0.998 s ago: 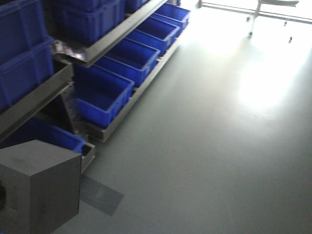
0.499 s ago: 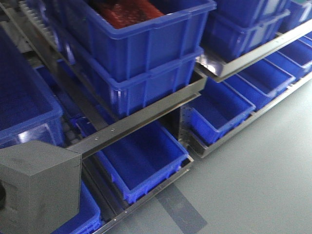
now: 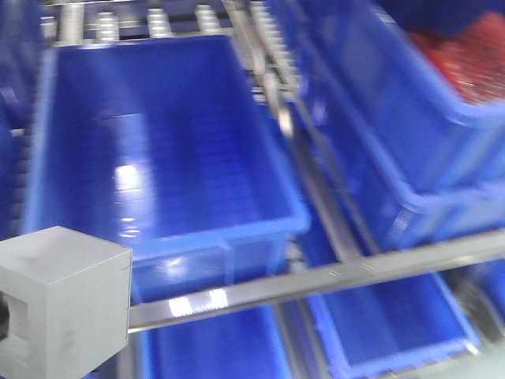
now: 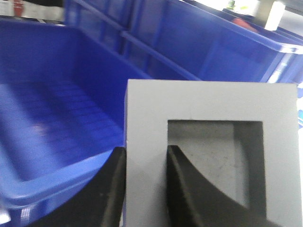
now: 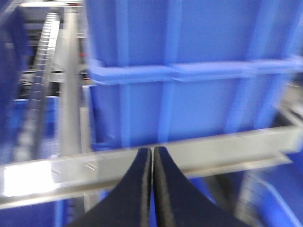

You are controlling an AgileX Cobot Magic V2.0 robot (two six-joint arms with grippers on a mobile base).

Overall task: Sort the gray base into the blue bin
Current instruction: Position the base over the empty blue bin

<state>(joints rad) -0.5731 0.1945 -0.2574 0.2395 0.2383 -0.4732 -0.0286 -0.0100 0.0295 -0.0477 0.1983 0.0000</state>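
Two arms are at work, and only one has a job right now. The left gripper is holding the gray block. One black finger presses on the outside of the block's wall and the other finger sits inside the square hole, so the wall is pinched between them. The right gripper is squeezed tight with nothing in it. Its two fingers touch each other in front of a metal rail of the shelf.

The block is up in the air, not in a bin yet. In the front view it shows at the bottom left corner, near the front edge of a big blue bin that sits on the shelf. The bin looks bare inside, with a shiny floor. The block seems to be just in front of the bin's near wall and not over the open part, though the picture is blurry so I cannot be sure.

So the pick-up part is done. What is left, I think: bring the block over the bin, lower it, and let go.
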